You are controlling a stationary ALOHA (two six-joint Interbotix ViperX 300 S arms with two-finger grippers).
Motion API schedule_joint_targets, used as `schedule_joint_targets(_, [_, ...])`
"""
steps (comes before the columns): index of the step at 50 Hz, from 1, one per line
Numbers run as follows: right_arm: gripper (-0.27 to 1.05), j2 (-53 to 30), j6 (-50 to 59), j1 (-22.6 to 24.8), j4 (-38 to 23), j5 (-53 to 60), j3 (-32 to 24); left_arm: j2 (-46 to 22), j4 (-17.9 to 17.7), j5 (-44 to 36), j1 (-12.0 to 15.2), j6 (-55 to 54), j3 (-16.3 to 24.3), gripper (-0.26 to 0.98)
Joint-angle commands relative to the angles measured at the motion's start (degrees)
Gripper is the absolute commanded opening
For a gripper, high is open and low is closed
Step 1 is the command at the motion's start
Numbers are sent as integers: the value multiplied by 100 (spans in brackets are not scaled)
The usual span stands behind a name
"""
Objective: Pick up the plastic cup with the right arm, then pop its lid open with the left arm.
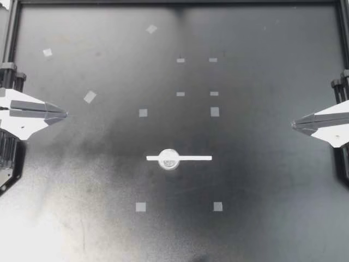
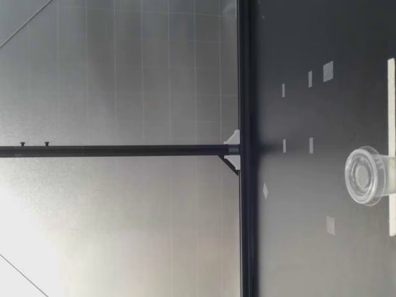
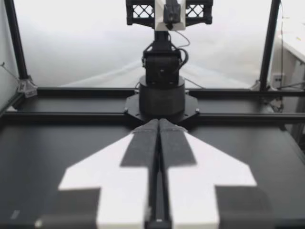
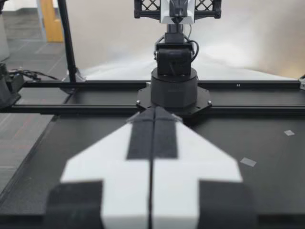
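Two robot grippers sit closed at opposite edges of a dark table, with a small clear cup standing between them.

My left gripper [image 1: 64, 114] has its two fingers pressed flat together and holds nothing. My right gripper [image 1: 293, 124] is closed and empty in the same way. Each is a flat white wedge narrowing to a point, with dark matte strips along the fingers. Both point inward and are well apart from the cup. The table [image 1: 262, 191] is matte black and faintly scuffed. It is dotted with small pale tape squares [image 1: 140, 207] and edged by a black metal frame [image 1: 163, 2]. Beyond the far edge stands a pale gridded wall [image 2: 124, 74]. The clear plastic cup [image 1: 169, 159] is round and transparent. It stands upright near the table's middle, on a thin white strip [image 1: 196, 158].
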State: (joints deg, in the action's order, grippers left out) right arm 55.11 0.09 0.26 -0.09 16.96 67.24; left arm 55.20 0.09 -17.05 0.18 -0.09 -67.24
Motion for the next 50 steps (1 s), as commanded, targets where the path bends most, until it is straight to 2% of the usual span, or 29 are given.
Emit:
schedule_joint_targets(1, [-5, -44, 0, 9, 0, 44, 97, 18, 0, -70, 9, 18, -281, 9])
schedule_joint_targets(5, [-9, -88, 9, 18, 0, 88, 378, 35, -53, -193, 0, -62, -519, 0])
schedule_joint_targets(10, [-9, -167, 132, 18, 18, 149, 501, -26, -237, -246, 9, -62, -527, -1])
schedule_joint_targets(18, [-9, -642, 387, 18, -9, 123, 237, -483, -404, 176, 26, -53, 9, -1])
schedule_joint_targets(27, [-8, -1978, 387, 18, -18, 413, -105, -1547, -404, 466, 26, -44, 615, -1])
schedule_joint_targets(35, [-8, -3217, 431, 9, -18, 1450, -290, -2514, -404, 466, 26, -9, 958, -1])
schedule_joint_targets(41, [0, -4157, 580, 18, -18, 2153, -475, -3146, -404, 439, 26, 0, 1151, -1])
schedule_joint_targets(50, [25, -5423, 896, 18, -35, 2435, -958, -3858, -404, 44, 26, 18, 1257, -1])
